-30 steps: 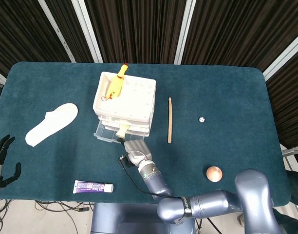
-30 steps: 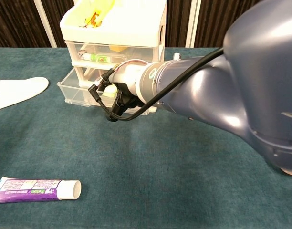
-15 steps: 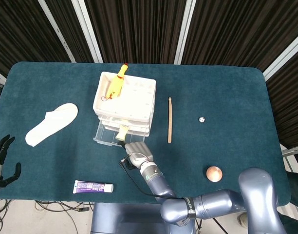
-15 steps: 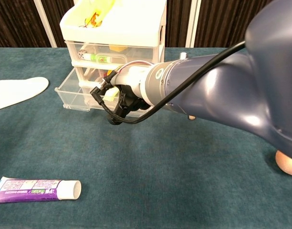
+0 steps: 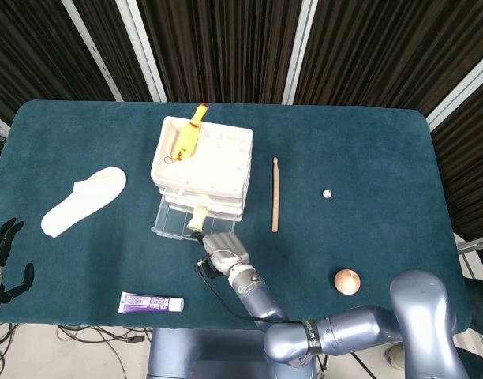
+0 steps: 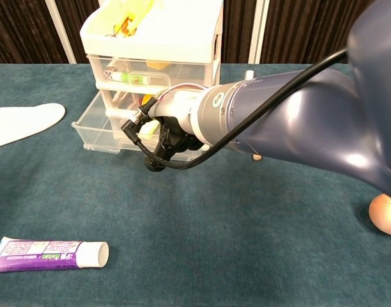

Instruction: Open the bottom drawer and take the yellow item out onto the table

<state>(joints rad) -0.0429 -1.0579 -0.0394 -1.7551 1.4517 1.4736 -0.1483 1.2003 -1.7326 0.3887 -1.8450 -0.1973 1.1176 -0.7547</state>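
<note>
Now the bottom drawer point(image 6: 105, 131) sits further out, right hand point(image 5: 221, 245) fingers gripping its front

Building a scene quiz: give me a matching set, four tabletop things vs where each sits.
Things:
1. toothpaste tube
2. drumstick
3. white insole
4. rubber chicken

Places:
A. on top of the drawer unit
B. table's left side
C. near front edge, left of the right robot hand
D. just right of the drawer unit

Pairs: 1-C, 2-D, 3-B, 4-A
</note>
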